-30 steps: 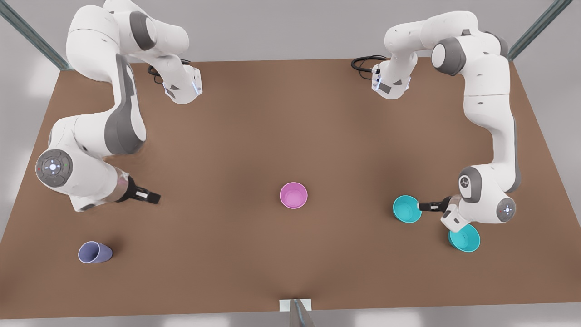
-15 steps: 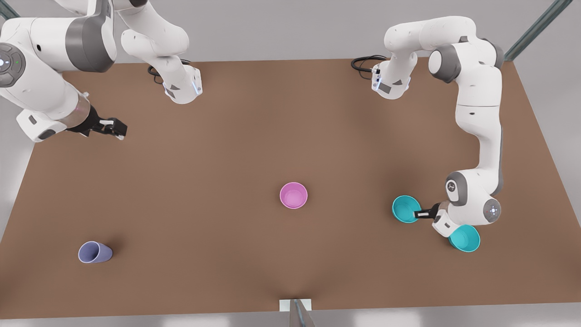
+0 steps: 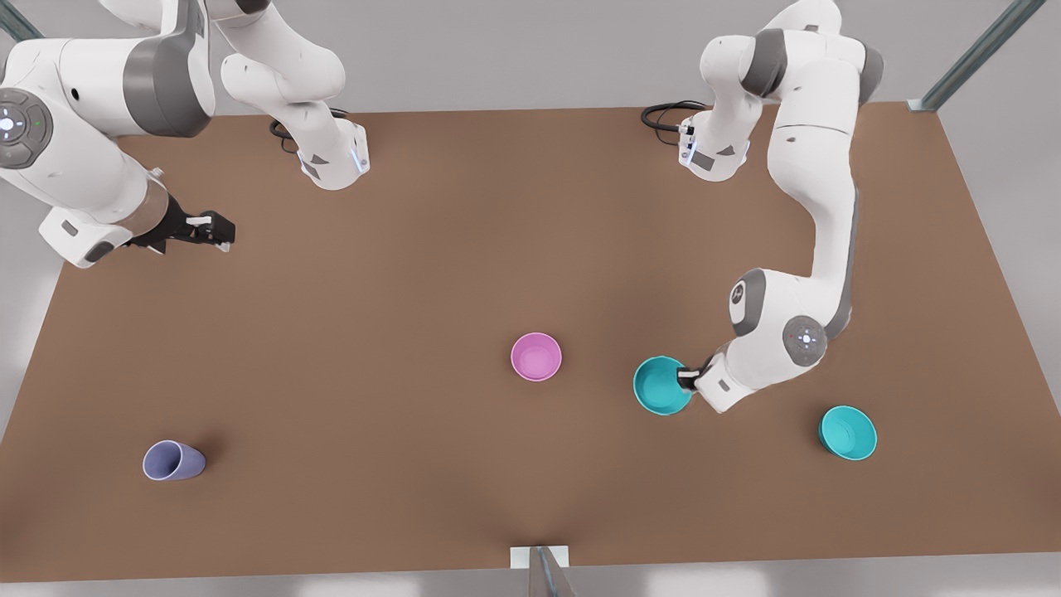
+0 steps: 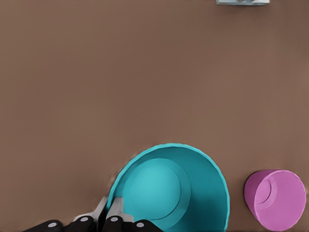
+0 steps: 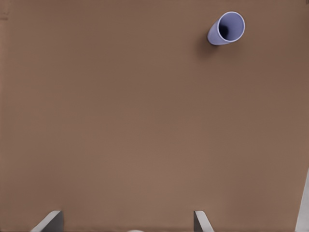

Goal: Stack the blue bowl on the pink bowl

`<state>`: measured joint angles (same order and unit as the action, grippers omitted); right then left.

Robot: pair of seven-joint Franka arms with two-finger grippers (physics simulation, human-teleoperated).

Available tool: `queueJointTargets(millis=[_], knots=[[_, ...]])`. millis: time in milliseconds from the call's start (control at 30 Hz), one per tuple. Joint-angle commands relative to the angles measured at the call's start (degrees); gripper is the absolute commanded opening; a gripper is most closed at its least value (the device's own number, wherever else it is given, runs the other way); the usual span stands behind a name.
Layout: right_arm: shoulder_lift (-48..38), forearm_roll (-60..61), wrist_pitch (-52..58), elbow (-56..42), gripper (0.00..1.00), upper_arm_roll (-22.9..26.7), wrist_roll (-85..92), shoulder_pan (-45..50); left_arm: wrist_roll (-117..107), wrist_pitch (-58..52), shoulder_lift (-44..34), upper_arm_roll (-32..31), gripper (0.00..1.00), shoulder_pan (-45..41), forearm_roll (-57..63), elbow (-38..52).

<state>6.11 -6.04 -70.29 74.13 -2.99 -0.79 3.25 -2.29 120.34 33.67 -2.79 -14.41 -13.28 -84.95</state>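
Beside the pink bowl [image 3: 536,356], left hand [image 3: 685,378] pinching blue bowl [image 3: 661,385] rim

White glossy arms w/ grey joint bands; black tools; black cables at bases.

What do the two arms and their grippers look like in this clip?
Both arms are glossy white with grey joint bands and round end caps carrying small lights. Black cables loop at each base. The left gripper and right gripper are black with pale finger pads. Small grey triangle marks sit on the bases.
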Motion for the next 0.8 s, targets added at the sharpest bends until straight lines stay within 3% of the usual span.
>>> queueJointTargets(millis=[0, 67, 400, 767], knots=[[0.0, 0.0, 0.1, 0.1, 1.00, 0.0, 5.6, 0.0, -16.7, 6.1, 1.4, -0.6, 0.21, -3.7, -2.5, 0.6], [0.0, 0.1, 0.1, 0.1, 1.00, 0.0, 5.6, 0.0, -21.3, 10.9, 2.6, -0.7, 0.21, -6.9, -2.5, 0.6], [0.0, 0.1, 0.1, 0.4, 1.00, 0.0, 5.6, 0.1, -29.7, 10.9, 4.2, -1.7, 0.21, -13.6, -2.4, 0.7], [0.0, 0.7, 0.2, 0.7, 1.00, 0.0, 5.6, 0.1, -32.2, 8.3, 4.4, -2.8, 0.21, -15.7, -2.1, -1.2]])
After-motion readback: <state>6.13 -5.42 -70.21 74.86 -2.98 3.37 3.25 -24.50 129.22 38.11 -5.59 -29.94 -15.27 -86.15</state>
